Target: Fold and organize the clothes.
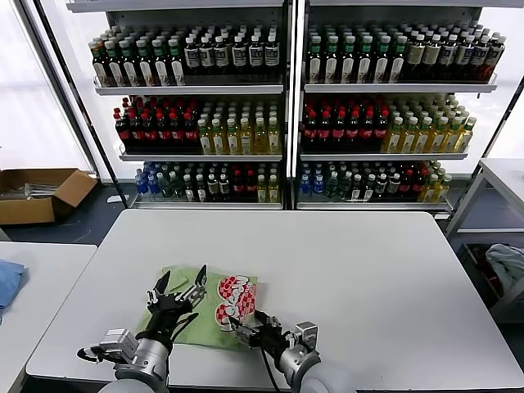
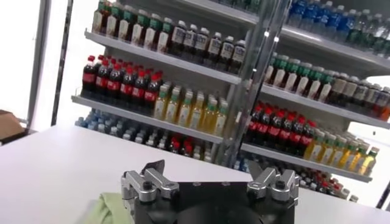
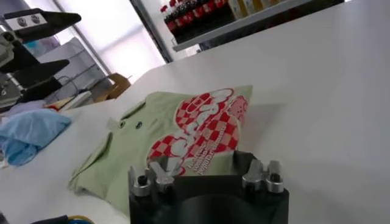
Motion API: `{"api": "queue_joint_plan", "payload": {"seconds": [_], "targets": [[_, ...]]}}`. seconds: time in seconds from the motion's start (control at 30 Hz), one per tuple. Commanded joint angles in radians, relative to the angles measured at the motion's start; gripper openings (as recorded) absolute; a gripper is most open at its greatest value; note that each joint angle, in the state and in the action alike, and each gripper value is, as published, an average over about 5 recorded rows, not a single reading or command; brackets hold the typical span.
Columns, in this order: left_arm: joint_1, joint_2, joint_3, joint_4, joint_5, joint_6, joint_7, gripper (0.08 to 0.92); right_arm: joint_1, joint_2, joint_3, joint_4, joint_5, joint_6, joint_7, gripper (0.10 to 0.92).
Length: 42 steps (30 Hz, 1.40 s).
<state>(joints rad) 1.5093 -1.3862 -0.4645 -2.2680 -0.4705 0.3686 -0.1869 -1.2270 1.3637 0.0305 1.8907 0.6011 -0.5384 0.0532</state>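
Observation:
A folded light green shirt [image 1: 201,315] with a red-and-white round print [image 1: 230,300] lies near the front edge of the white table [image 1: 352,278]. My left gripper [image 1: 182,283] hangs open well above the shirt's left part, holding nothing. In the left wrist view the left gripper [image 2: 204,173] is spread wide, with a corner of the shirt [image 2: 106,210] below it. My right gripper [image 1: 244,327] sits low at the shirt's near right edge. In the right wrist view the shirt [image 3: 152,137] lies in front of the right gripper [image 3: 207,165], whose fingers stand apart around the near hem.
A light blue cloth [image 1: 6,280] lies on a second table [image 1: 41,311] at the left. A cardboard box [image 1: 37,192] sits on the floor behind it. Shelves of bottles [image 1: 286,106] stand beyond the table. Another table [image 1: 503,176] is at the far right.

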Motion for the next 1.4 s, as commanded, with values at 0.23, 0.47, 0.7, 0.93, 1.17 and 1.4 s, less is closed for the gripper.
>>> {"api": "queue_joint_plan", "payload": {"seconds": [0.23, 0.47, 0.7, 0.93, 1.17, 1.4], "targets": [[0.034, -0.021, -0.023, -0.007, 0.012, -0.002, 0.002, 0.823, 0.019, 0.006, -0.01, 0.004, -0.004, -0.029, -0.001, 0.441], [0.04, -0.022, -0.028, 0.004, 0.012, -0.004, 0.002, 0.823, -0.014, -0.109, 0.07, 0.114, -0.129, -0.039, -0.122, 0.242], [0.047, -0.022, -0.03, 0.007, 0.006, -0.005, 0.002, 0.823, -0.101, -0.314, 0.254, 0.19, -0.15, -0.042, -0.227, 0.136], [0.036, -0.029, -0.01, 0.016, 0.008, -0.001, -0.002, 0.823, -0.185, -0.426, 0.438, 0.18, -0.21, -0.04, -0.276, 0.136], [0.041, -0.039, -0.004, 0.019, 0.003, 0.001, -0.008, 0.823, -0.228, -0.403, 0.473, 0.185, -0.385, 0.074, -0.294, 0.139], [0.058, -0.04, -0.015, 0.008, -0.024, 0.0, -0.012, 0.823, -0.237, -0.377, 0.518, 0.194, -0.421, 0.096, -0.254, 0.288]]}}
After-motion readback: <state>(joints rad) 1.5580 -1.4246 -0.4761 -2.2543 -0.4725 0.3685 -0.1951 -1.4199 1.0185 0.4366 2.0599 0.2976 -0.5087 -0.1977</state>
